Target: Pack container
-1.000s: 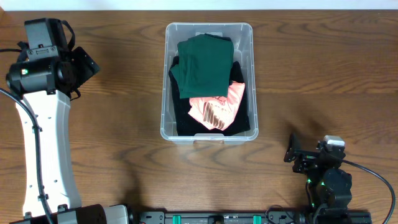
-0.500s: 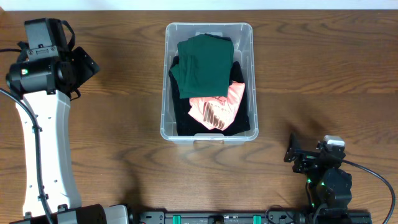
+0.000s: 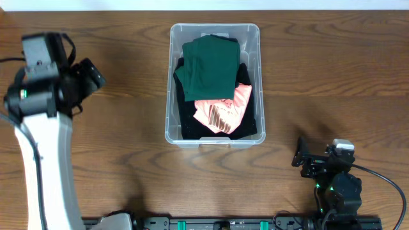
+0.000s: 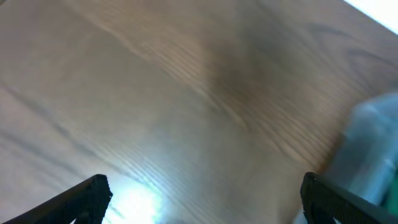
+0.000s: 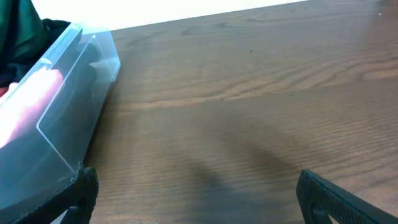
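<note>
The clear plastic container (image 3: pixel 215 29) stands at the table's back centre. It holds a folded dark green garment (image 3: pixel 211 67) on top, a pink striped cloth (image 3: pixel 223 110) and black fabric (image 3: pixel 192 124) underneath. My left gripper (image 3: pixel 89 71) is raised at the far left, well apart from the container, open and empty; its wrist view is blurred and shows bare wood between the fingers (image 4: pixel 202 196) and the container's edge (image 4: pixel 370 149) at right. My right gripper (image 3: pixel 300 160) rests low at the front right, open and empty (image 5: pixel 199 193). The container's corner (image 5: pixel 74 93) shows in its view.
The brown wooden table (image 3: pixel 332 76) lies around the container. A pale wall strip (image 5: pixel 186 9) runs behind the far edge. The right arm's base and cable (image 3: pixel 342 191) sit at the front right.
My left arm has shifted slightly, its wrist tilting and moving a little down and right. The right arm and the container's contents have not moved.
</note>
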